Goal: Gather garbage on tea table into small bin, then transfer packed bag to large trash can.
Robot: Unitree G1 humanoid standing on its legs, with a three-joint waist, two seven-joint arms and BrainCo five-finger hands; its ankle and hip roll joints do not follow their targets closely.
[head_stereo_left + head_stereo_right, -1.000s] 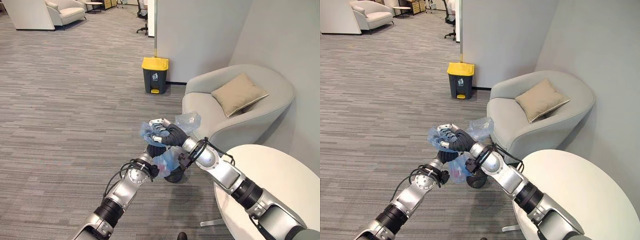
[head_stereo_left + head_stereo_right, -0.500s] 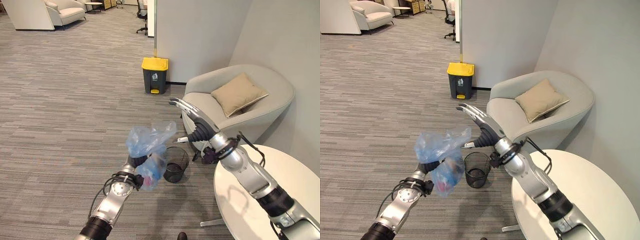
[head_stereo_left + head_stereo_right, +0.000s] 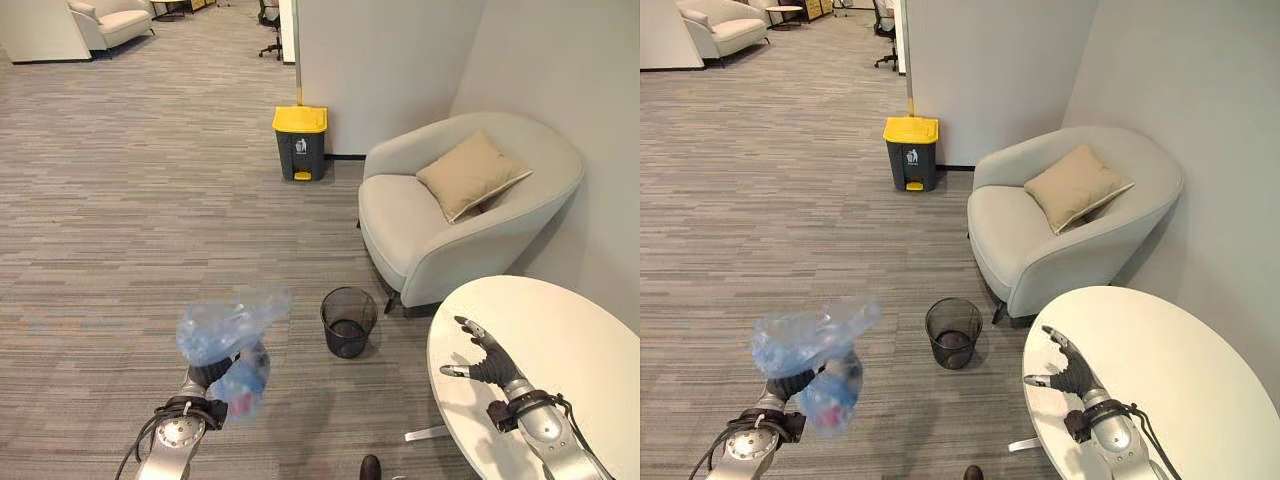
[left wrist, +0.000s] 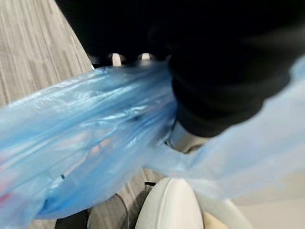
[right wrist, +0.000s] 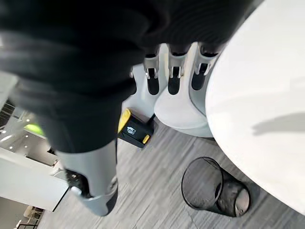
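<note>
Gripping blue bag (image 3: 222, 337) neck, left hand (image 3: 208, 373), bag hanging lengthwise downward, right hand (image 3: 487, 361) spread above table (image 3: 580, 340)

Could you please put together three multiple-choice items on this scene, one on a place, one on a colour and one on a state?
1. Where does the small mesh bin stand?
A. on the round table
B. on the carpet in front of the armchair
C. on the armchair seat

2. What colour is the lid of the large trash can?
A. yellow
B. red
C. green

3. What state is the right hand in?
A. shut on the bag
B. curled round the bin's rim
C. open, holding nothing, over the round table

Answers: 1 B, the bin sits on the floor between the armchair and the table. 2 A, the lid is yellow over a dark body. 3 C, its fingers are spread and empty, while the left hand grips the blue plastic bag.
</note>
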